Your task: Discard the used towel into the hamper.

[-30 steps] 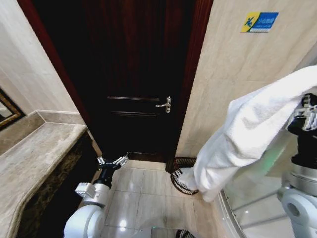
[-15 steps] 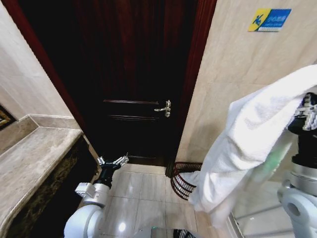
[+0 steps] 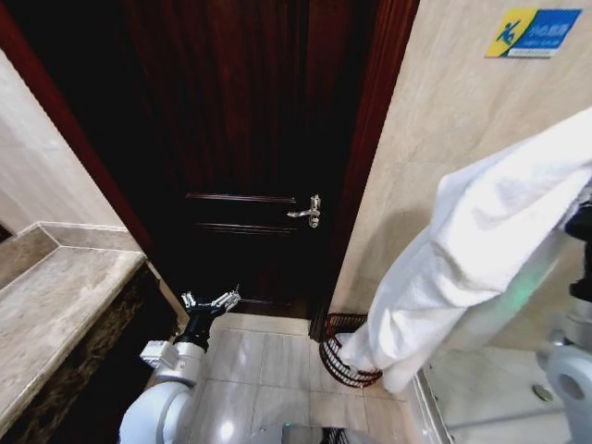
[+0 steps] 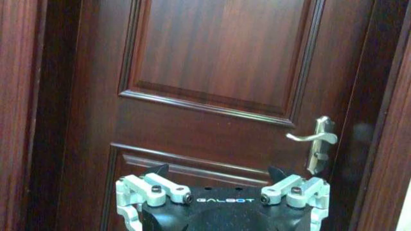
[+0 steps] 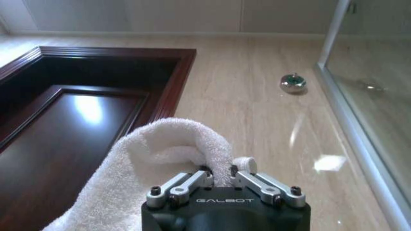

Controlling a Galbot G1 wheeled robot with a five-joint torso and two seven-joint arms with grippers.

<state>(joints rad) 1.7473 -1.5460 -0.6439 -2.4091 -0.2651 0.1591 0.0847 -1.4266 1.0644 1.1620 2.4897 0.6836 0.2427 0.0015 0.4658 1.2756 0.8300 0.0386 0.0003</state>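
Note:
The white towel hangs in a long fold from my right gripper, which is raised at the right and shut on the towel's upper edge. The towel's lower end dangles in front of the hamper, a dark openwork basket on the floor by the door frame, and covers its right side. My left gripper is held low at the left, open and holding nothing, facing the door; its spread fingers show in the left wrist view.
A dark wooden door with a metal handle fills the wall ahead. A stone counter runs along the left. A glass shower partition stands at the lower right. Tiled floor lies between counter and hamper.
The whole head view has shifted, so the camera moved: door, sign and hamper sit differently in frame. The towel stays in my right gripper. The left arm holds its pose.

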